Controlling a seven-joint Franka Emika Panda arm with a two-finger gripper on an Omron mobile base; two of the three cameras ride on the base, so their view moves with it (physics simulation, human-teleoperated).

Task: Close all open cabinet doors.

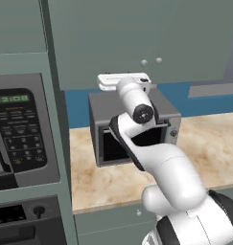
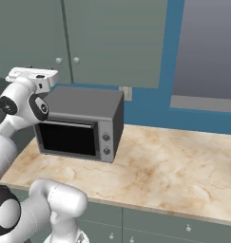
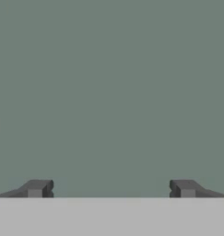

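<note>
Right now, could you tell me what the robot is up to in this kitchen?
The white arm is reaching up toward the grey-green cabinet doors above the toaster oven on the marble counter. Its pincer is open, holding nothing, and faces a flat grey-green panel close up. The left of the two doors with the round knobs looks slightly ajar. Whether the pincer is touching the panel cannot be told.
</note>
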